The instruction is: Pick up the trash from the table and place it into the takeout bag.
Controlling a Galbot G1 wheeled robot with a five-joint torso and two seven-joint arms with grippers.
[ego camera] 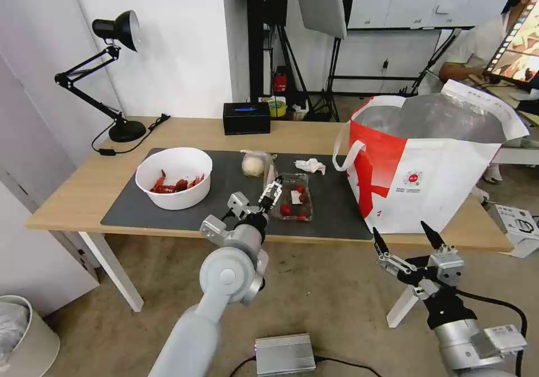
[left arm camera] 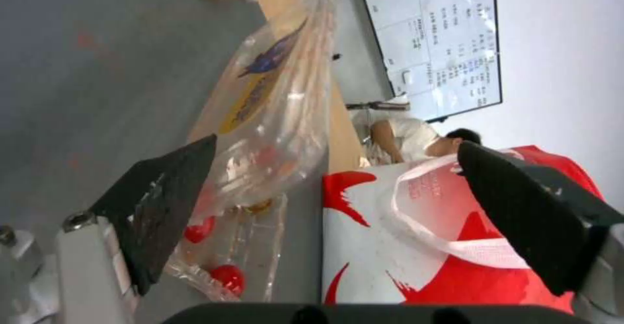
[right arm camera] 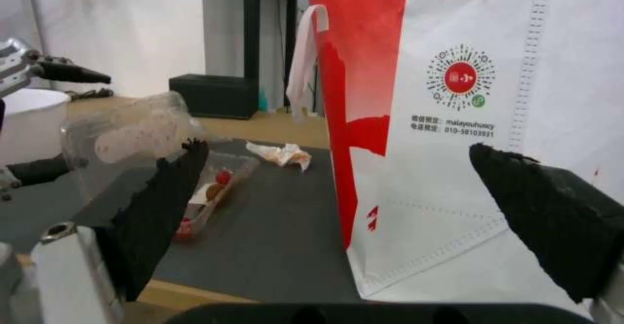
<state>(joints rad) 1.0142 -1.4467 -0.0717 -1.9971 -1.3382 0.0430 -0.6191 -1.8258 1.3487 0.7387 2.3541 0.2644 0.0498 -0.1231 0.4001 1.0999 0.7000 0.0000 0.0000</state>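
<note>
Fingers of my left gripper (ego camera: 271, 192) are standing apart over the near-left corner of the clamshell tray (ego camera: 295, 196), clamping nothing; I am judging this a lineup for grasping the tray's raised clear lid (left arm camera: 276, 114), which is sticking up between the pads in the left wrist view. Tray is lying on the dark mat (ego camera: 168, 208) of the table (ego camera: 73, 186), red scraps inside.

My right gripper (ego camera: 408, 237) is hanging above table height near the front edge, fingers spread wide, holding nothing, facing the takeout bag (ego camera: 438, 180). Probably parked clear of the left arm's work.

Bag is standing upright at the table's right end, mouth open, foil lining showing, near handle (ego camera: 343, 149) drooping toward the tray side.

Other trash: knotted bag (ego camera: 253, 164) just behind the tray, crumpled tissue (ego camera: 310, 166) between tray and bag, white bowl (ego camera: 174, 177) of shells well to the left. Black tissue box (ego camera: 246, 117) and desk lamp (ego camera: 115, 73) at the back edge.

Bag's tall wall and loose handle are looking like the main obstacles.
</note>
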